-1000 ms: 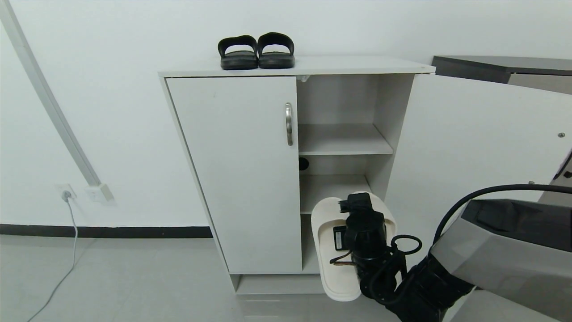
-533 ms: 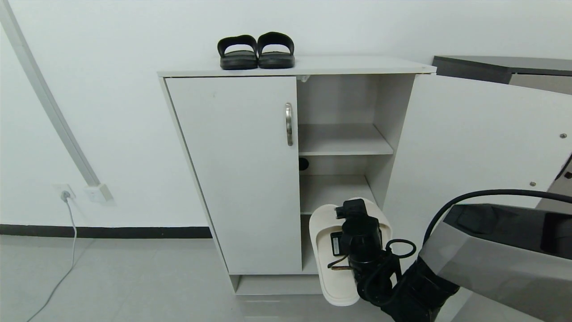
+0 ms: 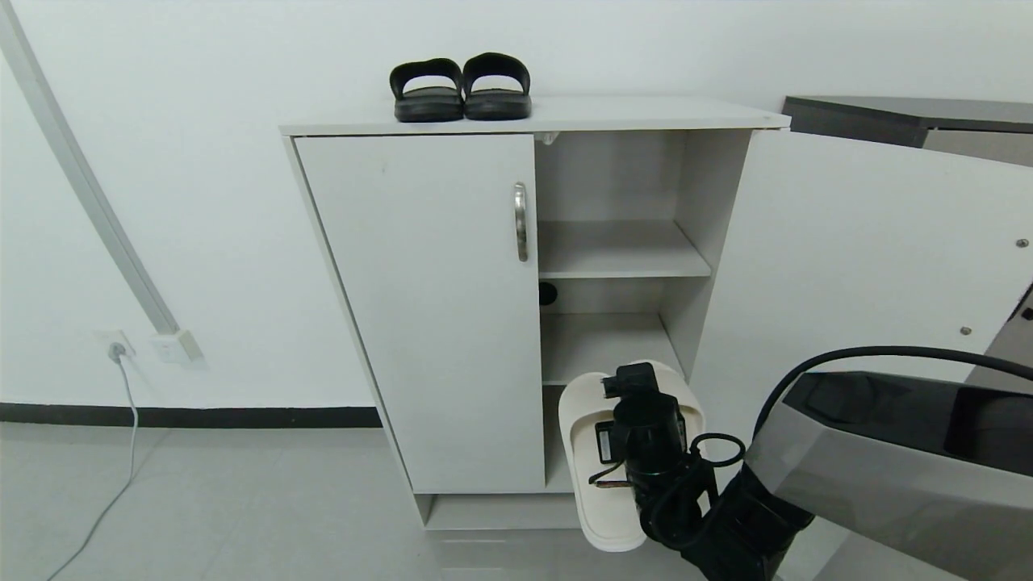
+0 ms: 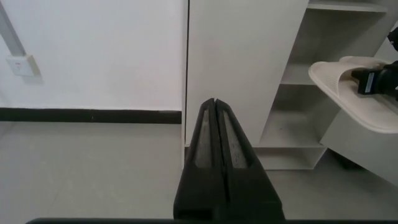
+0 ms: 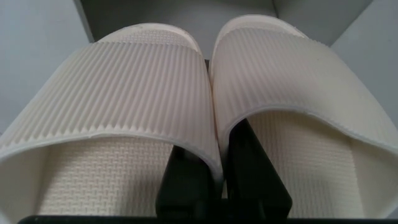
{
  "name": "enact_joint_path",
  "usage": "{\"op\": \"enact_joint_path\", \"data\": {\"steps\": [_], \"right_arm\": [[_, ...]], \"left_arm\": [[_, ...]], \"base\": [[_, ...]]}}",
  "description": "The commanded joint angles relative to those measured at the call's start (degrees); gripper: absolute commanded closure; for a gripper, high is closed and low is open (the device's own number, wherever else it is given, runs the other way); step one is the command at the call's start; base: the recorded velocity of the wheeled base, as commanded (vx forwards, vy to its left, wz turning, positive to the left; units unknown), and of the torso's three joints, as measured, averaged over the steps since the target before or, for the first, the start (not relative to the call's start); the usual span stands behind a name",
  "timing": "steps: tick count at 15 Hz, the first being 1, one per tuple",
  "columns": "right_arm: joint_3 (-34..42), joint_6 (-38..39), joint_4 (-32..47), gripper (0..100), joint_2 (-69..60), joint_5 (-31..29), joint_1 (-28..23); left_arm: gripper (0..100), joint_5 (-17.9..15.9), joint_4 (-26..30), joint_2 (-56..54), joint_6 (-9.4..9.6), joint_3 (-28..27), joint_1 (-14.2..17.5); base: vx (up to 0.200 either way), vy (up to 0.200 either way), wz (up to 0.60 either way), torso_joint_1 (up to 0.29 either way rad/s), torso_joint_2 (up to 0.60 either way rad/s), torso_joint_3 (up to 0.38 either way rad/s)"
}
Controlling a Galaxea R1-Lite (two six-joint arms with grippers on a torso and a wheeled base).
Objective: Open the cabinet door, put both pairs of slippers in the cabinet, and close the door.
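White wall (image 3: 161,161) and grey floor (image 3: 202,500) frame a pale cabinet (image 3: 420,323), its left door shut and its right door (image 3: 847,266) swung wide to the right, baring the shelves. Just before that opening, off the floor, hang the cream slippers (image 3: 593,460), side by side. The right tool (image 5: 219,163) is clenched on their adjoining straps, one finger inside each shoe. Their long axis runs near to far, toes aimed at the lower shelf (image 3: 601,347) just ahead, so a straight push inward looks apt. On the cabinet top, left of centre, sit the black slippers (image 3: 460,89). Low on the left, well apart from both pairs, the left tool (image 4: 215,112) is clenched on nothing.
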State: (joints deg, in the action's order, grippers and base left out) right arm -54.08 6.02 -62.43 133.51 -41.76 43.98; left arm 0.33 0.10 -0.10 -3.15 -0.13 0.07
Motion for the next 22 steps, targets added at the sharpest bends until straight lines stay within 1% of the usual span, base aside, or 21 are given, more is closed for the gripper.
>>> {"op": "enact_joint_path", "data": {"steps": [1, 11, 12, 14, 16, 17, 22], "right_arm": [[-0.33, -0.05, 0.03, 100, 0.35, 0.19, -0.04], [-2.0, 1.01, -0.5, 100, 0.43, 0.81, -0.92], [-1.91, 1.27, -1.56, 100, 0.7, 1.16, -0.92], [-2.17, 0.57, -5.69, 100, 2.28, 0.72, -1.27], [-1.91, -5.41, -14.04, 100, 3.33, 0.63, -2.06], [-1.91, -7.6, -16.94, 100, 3.69, 0.63, -2.5], [-2.08, -7.78, -17.29, 100, 4.21, 0.81, -2.85]], "left_arm": [[100, 0.02, -0.01, 0.1, -0.02, 0.05, 0.01], [100, 0.11, -0.01, 0.19, -0.02, 0.05, 0.01], [100, 0.11, -0.01, 0.1, -0.11, -0.04, 0.01], [100, 0.2, -0.01, 0.1, -0.9, -0.04, 0.01], [100, 0.29, -0.1, 0.1, -1.16, -0.04, 0.01], [100, 0.29, -0.01, 0.1, -1.16, -0.04, 0.01], [100, 0.37, -0.1, 0.1, -1.16, -0.04, 0.01]], "base": [[0.0, 0.0, 0.0, 0.007, 0.01, -0.144], [0.0, 0.0, 0.0, 0.002, 0.0, -0.19], [0.0, 0.0, 0.0, 0.002, 0.0, -0.198], [0.0, 0.0, 0.0, 0.005, 0.0, -0.1], [0.0, 0.0, 0.0, 0.0, 0.0, 0.0], [0.0, 0.0, 0.0, 0.0, 0.0, 0.0], [0.0, 0.0, 0.0, 0.0, 0.0, 0.0]]}}
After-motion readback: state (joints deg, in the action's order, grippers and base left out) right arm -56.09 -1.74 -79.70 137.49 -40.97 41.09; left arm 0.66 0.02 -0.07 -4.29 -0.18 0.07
